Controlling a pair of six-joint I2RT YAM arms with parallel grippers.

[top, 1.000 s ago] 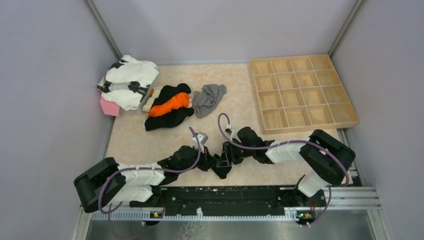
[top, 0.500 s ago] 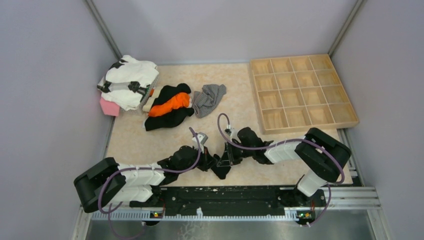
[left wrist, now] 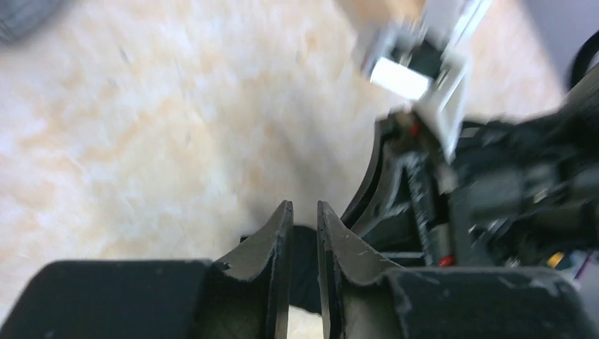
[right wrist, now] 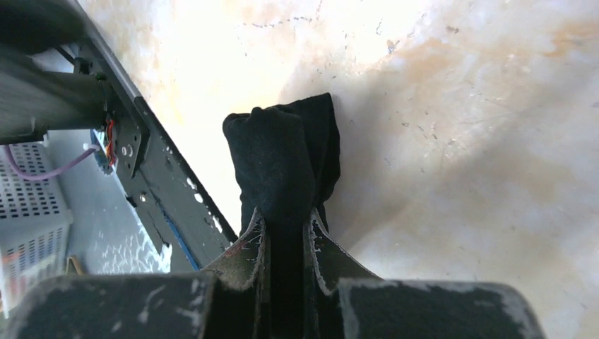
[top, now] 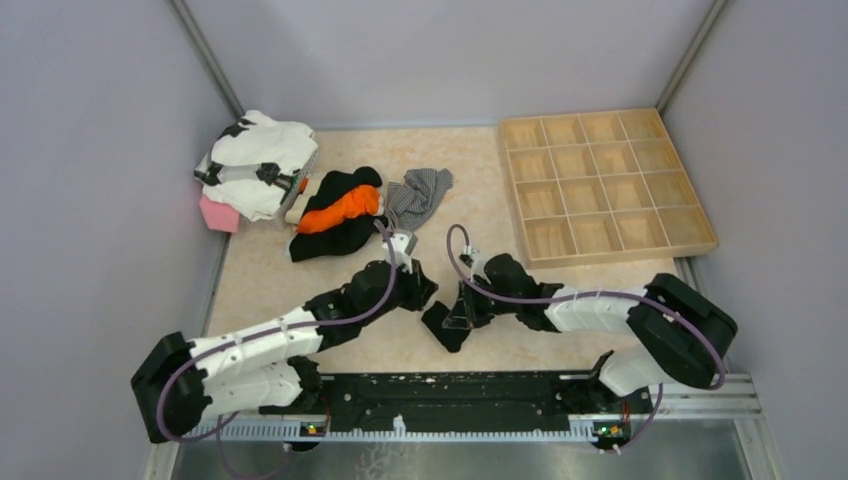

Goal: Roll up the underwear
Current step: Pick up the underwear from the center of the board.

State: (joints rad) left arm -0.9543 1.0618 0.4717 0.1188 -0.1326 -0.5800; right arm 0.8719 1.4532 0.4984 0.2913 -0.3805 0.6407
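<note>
My right gripper (right wrist: 286, 215) jaws clamp black underwear (right wrist: 279, 152), part-rolled on counter (right wrist: 459, 141); left gripper (left wrist: 305, 212) jaws slightly apart, empty; grey striped underwear (top: 418, 195) not yet rolled.

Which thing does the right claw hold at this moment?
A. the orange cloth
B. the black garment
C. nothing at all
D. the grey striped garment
B: in the right wrist view the right claw is shut on the black underwear, with the cloth pinched between its fingers. In the top view the grey striped underwear lies apart, farther up the table.
</note>
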